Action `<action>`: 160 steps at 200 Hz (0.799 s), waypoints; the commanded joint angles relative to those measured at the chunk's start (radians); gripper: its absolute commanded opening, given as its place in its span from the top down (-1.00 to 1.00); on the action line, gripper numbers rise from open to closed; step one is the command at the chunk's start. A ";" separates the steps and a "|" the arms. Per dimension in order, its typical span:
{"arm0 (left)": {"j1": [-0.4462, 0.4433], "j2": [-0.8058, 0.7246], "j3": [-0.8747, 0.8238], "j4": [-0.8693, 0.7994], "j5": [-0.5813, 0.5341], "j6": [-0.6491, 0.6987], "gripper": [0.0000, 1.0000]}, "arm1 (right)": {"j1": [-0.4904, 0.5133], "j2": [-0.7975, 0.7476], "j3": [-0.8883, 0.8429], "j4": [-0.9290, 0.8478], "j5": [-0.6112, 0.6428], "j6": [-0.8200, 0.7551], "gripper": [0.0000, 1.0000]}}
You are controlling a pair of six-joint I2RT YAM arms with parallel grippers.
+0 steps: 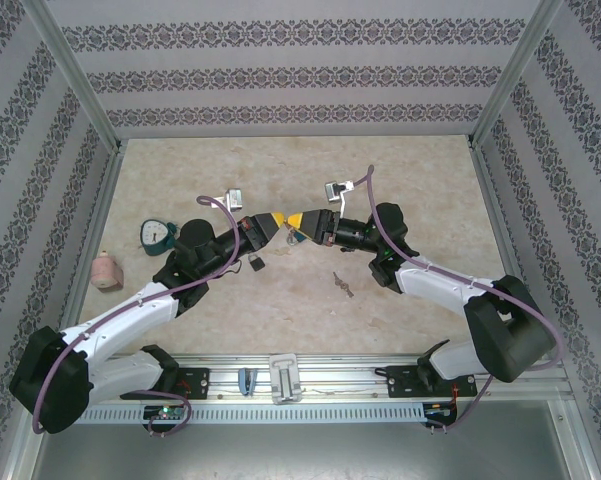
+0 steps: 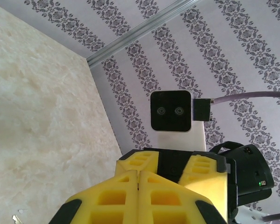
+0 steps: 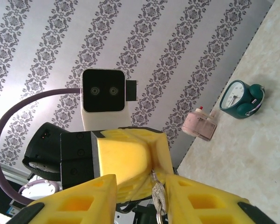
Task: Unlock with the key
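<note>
Rail [image 1: 360, 378]: grey metal strip along the near edge of the counter, carrying both arm bases, a blue clip and a white bracket.
Counter [image 1: 420, 200]: flat beige surface with a marbled stone pattern.
Key [image 1: 342, 285]: small grey metal piece lying loose on the counter, right of centre, nearer than the right arm's wrist and apart from both pincers.
Bottle [image 1: 105, 270]: small, pink, pale-capped, at the left edge by the wall.
Dark object [image 1: 255, 263]: small and blackish, just on the near side of the left wrist; too small to tell what it is.
Clock [image 3: 242, 99]: teal rounded case, white dial, far left; dial marks too small to read.
Left pincer [image 2: 139, 182]: ribbed yellow fingers pressed together, clamped on a small ring-like metal piece [image 3: 157, 196] that hangs from their seam.
Right pincer [image 3: 142, 184]: yellow fingers apart, tip to tip with the left one mid-counter, the metal piece between them.
Walls [image 1: 290, 70]: pale panels with dark floral stripes, framed by aluminium posts.
</note>
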 commanded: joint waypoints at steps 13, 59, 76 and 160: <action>0.005 -0.004 -0.010 0.077 -0.007 -0.015 1.00 | 0.004 -0.004 0.008 0.052 0.000 0.001 0.39; 0.005 -0.008 -0.010 0.078 -0.011 -0.015 1.00 | 0.015 0.008 0.011 0.045 -0.006 -0.010 0.34; 0.005 -0.008 -0.013 0.081 -0.011 -0.016 1.00 | 0.015 0.008 0.007 0.044 -0.004 -0.011 0.42; 0.005 -0.006 -0.021 0.096 -0.013 -0.025 1.00 | 0.024 0.022 0.005 0.013 0.001 -0.027 0.42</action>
